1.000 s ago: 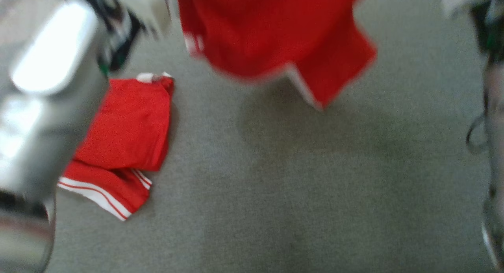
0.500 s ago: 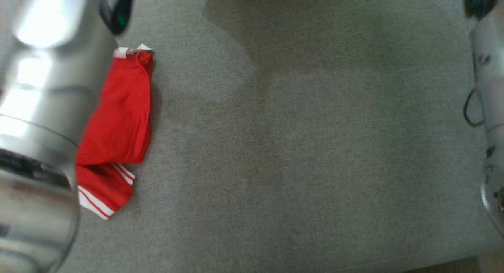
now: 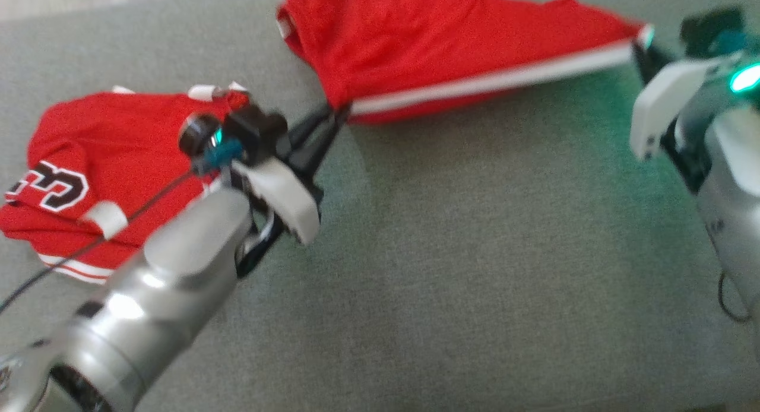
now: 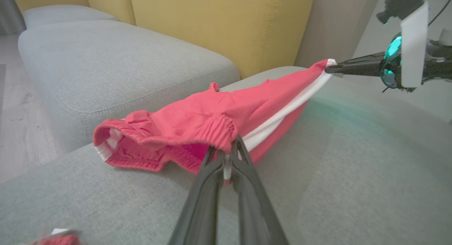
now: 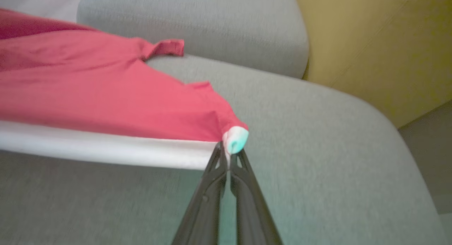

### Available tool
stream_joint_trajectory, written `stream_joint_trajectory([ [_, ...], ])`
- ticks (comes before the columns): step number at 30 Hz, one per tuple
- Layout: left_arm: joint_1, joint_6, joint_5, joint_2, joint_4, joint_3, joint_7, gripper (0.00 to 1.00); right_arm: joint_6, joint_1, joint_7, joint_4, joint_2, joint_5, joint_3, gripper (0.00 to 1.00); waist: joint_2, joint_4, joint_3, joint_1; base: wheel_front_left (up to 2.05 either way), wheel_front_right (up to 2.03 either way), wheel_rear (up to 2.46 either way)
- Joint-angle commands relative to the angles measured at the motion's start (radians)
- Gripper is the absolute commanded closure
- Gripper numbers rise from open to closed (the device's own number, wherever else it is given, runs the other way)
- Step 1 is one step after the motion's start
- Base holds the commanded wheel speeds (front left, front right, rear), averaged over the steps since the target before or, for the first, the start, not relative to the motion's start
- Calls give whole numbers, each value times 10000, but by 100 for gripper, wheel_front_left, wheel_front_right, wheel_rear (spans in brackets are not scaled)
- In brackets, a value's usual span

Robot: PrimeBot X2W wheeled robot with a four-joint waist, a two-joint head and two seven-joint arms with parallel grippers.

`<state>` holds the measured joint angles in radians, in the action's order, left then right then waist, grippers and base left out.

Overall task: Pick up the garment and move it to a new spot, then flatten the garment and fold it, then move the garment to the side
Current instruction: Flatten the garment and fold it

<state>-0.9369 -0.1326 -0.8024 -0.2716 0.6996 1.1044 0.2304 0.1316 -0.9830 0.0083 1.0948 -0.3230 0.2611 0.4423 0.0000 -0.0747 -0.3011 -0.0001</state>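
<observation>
- Red cloth garment with a white stripe: soft, matt knit; its waistband is ribbed and puckered.
- Grey sofa seat: coarse woven upholstery, matt; the yellow back cushions at the far side look the same weave.
- Left hand: long dark fingers of smooth, faintly shiny plastic.
- Silver left forearm: glossy, brushed-metal look; the white cover on its wrist is matt plastic.
- Folded red jersey, left: matt cloth.
</observation>
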Motion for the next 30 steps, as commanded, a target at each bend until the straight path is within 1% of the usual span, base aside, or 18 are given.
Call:
stream_joint_trajectory([
  [1,-279,22,-94,-436,-281,-250,123,100,-9,232,218,-337,-304,285,262,100,0,54,333,1,0,0,0],
  [5,511,21,-234,-722,-766,29,171,100,-9,1087,1516,-1330,-1045,1782,1397,100,0,-60,949,1,0,0,0],
  [7,875,81,-271,-780,-998,129,167,100,-9,1463,2024,-2005,-1552,2467,1866,100,0,-85,1214,1,0,0,0],
  [11,1569,335,-311,-874,-1562,352,100,100,-9,2261,2821,-3315,-2555,3595,2552,100,0,-107,1812,1,0,0,0],
  [12,1887,520,-282,-949,-1879,480,46,100,-9,2664,3129,-3847,-3006,4073,2715,100,0,-102,2097,1,0,0,0],
  [16,2592,929,-459,-1078,-2590,580,-63,100,-9,3570,3697,-4798,-3749,4822,2861,100,0,-74,2655,1,0,0,0],
  [18,2966,1143,-547,-1145,-2986,675,-193,100,-9,4075,4013,-5196,-4064,5115,2817,100,0,-51,2886,1,0,0,0],
  [20,3282,1348,-608,-1218,-3397,781,-345,100,-9,4511,4105,-5648,-4345,5269,2670,100,0,-19,3023,1,0,0,0],
  [22,3501,1581,-676,-1308,-3759,801,-460,100,-9,4850,3997,-6023,-4528,5298,2363,100,0,12,3053,1,0,0,0],
  [24,3586,1863,-706,-1414,-3981,721,-495,100,-9,5071,3833,-6293,-4568,5210,1977,100,0,62,2983,1,0,0,0],
  [27,3507,2278,-791,-1514,-4147,456,-529,100,-9,5092,3430,-6538,-4386,4812,1313,100,0,160,2702,1,0,0,0],
  [30,3214,2608,-825,-1561,-4189,172,-591,100,-9,4757,2976,-6603,-4002,4162,631,100,0,285,2254,1,0,0,0],
])
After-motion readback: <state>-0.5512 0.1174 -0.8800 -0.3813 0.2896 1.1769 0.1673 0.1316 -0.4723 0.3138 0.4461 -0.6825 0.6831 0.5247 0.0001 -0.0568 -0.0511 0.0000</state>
